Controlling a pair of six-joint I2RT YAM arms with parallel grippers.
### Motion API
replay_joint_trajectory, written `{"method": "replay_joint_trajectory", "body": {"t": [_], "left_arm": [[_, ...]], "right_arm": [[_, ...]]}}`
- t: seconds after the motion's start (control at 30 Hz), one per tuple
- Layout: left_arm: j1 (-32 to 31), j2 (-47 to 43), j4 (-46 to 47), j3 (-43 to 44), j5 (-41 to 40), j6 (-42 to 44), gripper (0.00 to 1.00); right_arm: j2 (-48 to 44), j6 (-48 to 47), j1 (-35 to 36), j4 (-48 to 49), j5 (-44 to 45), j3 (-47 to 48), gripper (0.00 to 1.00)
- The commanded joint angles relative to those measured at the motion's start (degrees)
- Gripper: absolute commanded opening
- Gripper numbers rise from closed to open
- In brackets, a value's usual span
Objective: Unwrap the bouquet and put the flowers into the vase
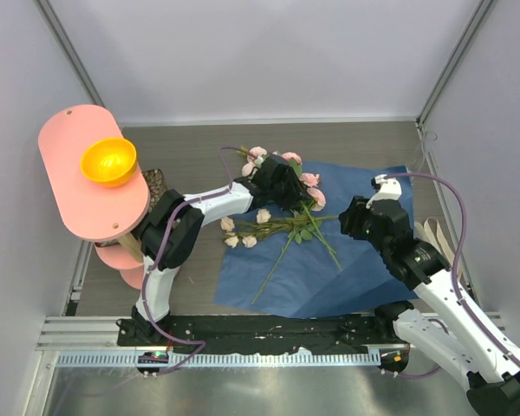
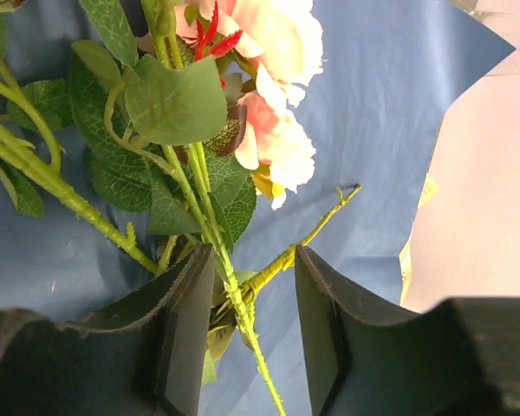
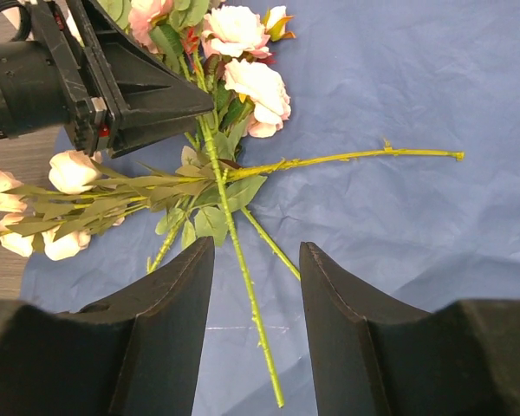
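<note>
Worktop (image 1: pixel 182 143), blue paper (image 1: pixel 364 277) | stems (image 2: pixel 231 286) between left jaws: thin, light, bendy, likely best gripped below leaves (image 2: pixel 173 104) | left, right jaws apart, unclamped

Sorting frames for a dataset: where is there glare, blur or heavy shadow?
Top view: even light, sharp, soft shadows only. Left wrist view: leaves crisp, roses nearly washed out, near fingers dark and slightly soft. Right wrist view: blue paper and stems sharp, its fingers dark.

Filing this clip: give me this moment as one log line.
blue paper: spread flat | flowers: lying on it | left pincer: open around stems | right pincer: open, empty
</note>
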Motion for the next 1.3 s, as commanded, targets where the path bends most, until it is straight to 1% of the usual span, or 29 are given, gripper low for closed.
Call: {"method": "replay_joint_trajectory", "body": {"t": [0.0,0.23,0.37,0.4,0.43,0.63,0.8,0.9,0.93,1.0,1.03,1.1,1.13,1.17,1.27], "left_arm": [[-0.5,-0.8,4.5,-0.1,1.6,-1.2,0.45],[-1.3,0.8,2.9,0.8,0.4,-1.5,0.46],[-3.4,-0.7,0.6,-0.9,-4.5,-0.7,0.55],[-4.1,-1.0,0.6,-1.3,-4.9,-0.7,0.56],[-4.3,-1.2,0.7,-1.8,-5.2,-0.9,0.56],[-4.7,-0.8,2.8,-4.1,-5.2,-2.2,0.45],[-4.6,-1.8,3.5,-5.3,-6.2,-1.4,0.45],[-4.6,-1.5,4.4,-5.4,-6.2,-1.3,0.4],[-4.6,-1.2,5.0,-5.3,-6.1,-1.3,0.36],[-4.6,-0.6,5.0,-4.8,-5.3,-1.3,0.32],[-4.6,-0.5,6.4,-4.8,-5.0,-1.2,0.27],[-4.6,-0.6,7.2,-4.9,-4.8,-0.7,0.21],[-4.6,-0.9,7.3,-4.8,-4.9,-0.2,0.13],[-4.6,-1.2,7.2,-4.8,-5.2,0.3,0.1],[-4.6,-3.2,7.2,-5.2,-6.1,2.2,0.08]], "right_arm": [[-2.3,-0.1,0.0,2.1,-0.9,-0.1,0.5],[-2.5,-0.3,0.1,4.2,-3.1,-1.2,0.5],[-1.8,-0.6,0.0,5.0,-4.0,-1.8,0.5],[-1.6,-0.6,0.0,5.1,-4.1,-1.8,0.5],[-1.5,-0.7,0.0,5.1,-4.4,-1.8,0.5],[-1.2,-0.8,0.0,5.5,-4.9,-2.0,0.5],[-1.0,-0.8,0.0,5.7,-5.4,-2.2,0.5],[-0.8,-1.0,0.0,6.2,-5.5,-2.4,0.5],[-0.4,-0.9,0.0,6.2,-5.5,-2.5,0.5],[-0.3,-1.0,0.0,6.1,-5.6,-2.4,0.5],[-0.2,-1.0,0.0,6.1,-5.9,-2.3,0.5],[-0.1,-1.0,0.0,6.0,-6.0,-2.3,0.5],[0.0,-1.0,0.0,6.0,-6.1,-2.2,0.5],[0.1,-1.0,0.0,6.0,-6.2,-2.2,0.5],[0.9,-1.1,0.0,5.8,-6.0,-1.9,0.5]]}}
